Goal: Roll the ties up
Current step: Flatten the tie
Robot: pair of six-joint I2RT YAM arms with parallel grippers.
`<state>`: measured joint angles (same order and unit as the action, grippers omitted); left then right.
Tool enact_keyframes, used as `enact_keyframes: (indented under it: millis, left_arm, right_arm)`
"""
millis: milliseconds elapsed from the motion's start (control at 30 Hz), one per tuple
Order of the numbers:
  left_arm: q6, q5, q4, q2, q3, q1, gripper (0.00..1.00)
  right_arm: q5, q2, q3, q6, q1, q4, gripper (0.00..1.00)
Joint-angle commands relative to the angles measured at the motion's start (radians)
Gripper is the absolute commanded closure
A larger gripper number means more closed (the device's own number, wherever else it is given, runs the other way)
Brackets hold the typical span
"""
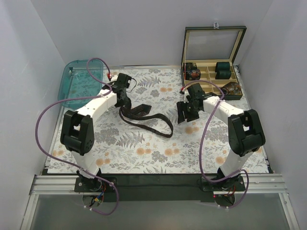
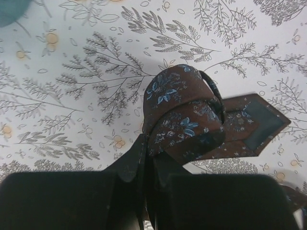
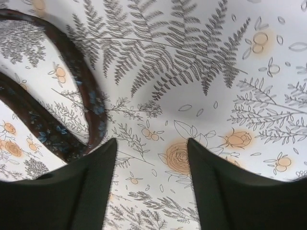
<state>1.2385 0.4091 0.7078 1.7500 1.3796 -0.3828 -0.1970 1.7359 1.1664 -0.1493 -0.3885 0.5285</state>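
Note:
A dark brown tie (image 1: 152, 118) with small pale blue flowers lies on the floral cloth in a long loop right of my left gripper (image 1: 123, 101). That gripper is shut on the tie's folded end. In the left wrist view the tie (image 2: 181, 115) curls over just above the fingers, with its pointed end (image 2: 256, 123) flat on the cloth to the right. My right gripper (image 1: 185, 114) is open and empty, just right of the loop. In the right wrist view the tie's strip (image 3: 91, 103) curves at the left, beside the left finger (image 3: 91, 172).
An open dark box (image 1: 214, 72) with compartments stands at the back right; it holds dark teal rolled bundles (image 1: 222, 70) and patterned rolls (image 1: 193, 72). A teal plastic tray (image 1: 79, 82) sits at the back left. White walls close in at the back, left and right.

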Motion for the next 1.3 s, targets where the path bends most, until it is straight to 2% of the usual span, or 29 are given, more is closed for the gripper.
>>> enact_keyframes:
  millis: [0,200,267,300,333,367,633,867,1067,1167,1267]
  left_arm:
    - [0.01,-0.039,0.045,0.057,0.091,-0.007,1.0]
    - [-0.007,-0.039,0.067,0.131,0.17,-0.007,1.0]
    - [-0.01,-0.052,0.073,0.151,0.191,-0.007,1.0]
    - [-0.01,-0.053,0.074,0.155,0.196,-0.007,1.0]
    - [-0.011,-0.053,0.076,0.158,0.199,-0.007,1.0]
    - [-0.013,-0.053,0.079,0.164,0.205,-0.008,1.0]
    - [-0.019,-0.058,0.082,0.172,0.216,-0.007,1.0]
    - [-0.019,-0.061,0.094,0.172,0.214,-0.007,1.0]
    - [-0.024,-0.058,0.096,0.174,0.205,-0.007,1.0]
    - [-0.027,-0.052,0.094,0.175,0.2,-0.007,1.0]
    - [-0.033,-0.039,0.093,0.184,0.199,-0.007,1.0]
  right_arm:
    - [0.004,-0.109,-0.011,0.088,-0.032,-0.024,0.4]
    - [-0.154,-0.219,-0.164,0.198,-0.058,-0.117,0.25]
    - [-0.163,-0.233,-0.192,0.217,-0.082,-0.127,0.23]
    - [-0.156,-0.243,-0.2,0.238,-0.114,-0.131,0.17]
    - [-0.144,-0.248,-0.214,0.25,-0.133,-0.142,0.16]
    - [-0.119,-0.251,-0.22,0.258,-0.148,-0.145,0.11]
    - [0.007,-0.179,-0.234,0.284,-0.257,-0.183,0.11]
    - [0.175,-0.087,-0.189,0.251,-0.351,-0.229,0.17]
    - [0.277,-0.05,-0.189,0.229,-0.375,-0.257,0.28]
    - [0.317,-0.049,-0.198,0.234,-0.375,-0.262,0.39]
    - [0.314,-0.071,-0.201,0.24,-0.375,-0.257,0.64]
